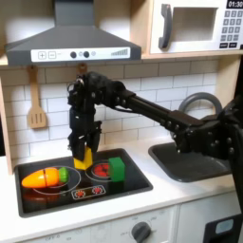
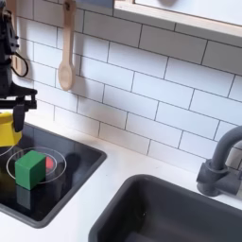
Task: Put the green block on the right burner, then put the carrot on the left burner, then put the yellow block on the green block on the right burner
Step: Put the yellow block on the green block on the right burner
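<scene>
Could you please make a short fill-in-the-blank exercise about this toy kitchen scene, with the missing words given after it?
1. The gripper is shut on the ____ block.
2. The green block sits on a burner with ____ rings.
3. In the first exterior view, the carrot lies on the hob's ____ side.
4. A wooden ____ hangs on the tiled wall.

Missing words: yellow; red; left; spoon

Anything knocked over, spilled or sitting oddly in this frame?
Nothing stands out. The green block sits flat on one burner, the carrot lies on the other, and the claw holds the yellow block above the hob. No spills or damage.
</scene>
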Robot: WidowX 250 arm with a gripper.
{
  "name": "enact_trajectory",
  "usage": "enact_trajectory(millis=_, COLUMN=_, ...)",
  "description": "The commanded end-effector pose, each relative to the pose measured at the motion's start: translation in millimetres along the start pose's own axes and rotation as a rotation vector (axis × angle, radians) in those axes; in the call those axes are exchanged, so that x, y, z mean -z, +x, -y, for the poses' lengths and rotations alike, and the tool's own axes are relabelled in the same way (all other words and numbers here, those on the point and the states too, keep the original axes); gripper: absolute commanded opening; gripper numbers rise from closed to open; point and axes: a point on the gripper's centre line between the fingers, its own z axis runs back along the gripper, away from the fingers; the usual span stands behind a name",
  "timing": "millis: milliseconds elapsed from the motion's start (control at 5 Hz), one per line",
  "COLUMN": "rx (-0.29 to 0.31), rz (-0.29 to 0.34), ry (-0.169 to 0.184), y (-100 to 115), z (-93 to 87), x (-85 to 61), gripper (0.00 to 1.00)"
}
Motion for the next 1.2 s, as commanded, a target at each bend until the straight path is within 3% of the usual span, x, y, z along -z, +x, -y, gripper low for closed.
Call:
enact_trajectory(millis=0, rx=0.044, rz=-0.015, ry=-0.023, y=-6.0, z=1.0, x=-4.0, gripper=0.00)
enact_trajectory(millis=400, rx=0.064, rz=-0.041, ry=-0.033, y=-6.7, z=-0.3, x=1.6, gripper=0.00)
enact_trajectory(millis=800, rx=0.105, rz=0.017, ry=0.011, y=-7.3, z=-4.1, x=15.6, gripper=0.00)
enact_trajectory(millis=1000, rx=0.110, rz=0.011, ry=0.025, y=-12.1, z=-8.1, x=26.8, gripper=0.00)
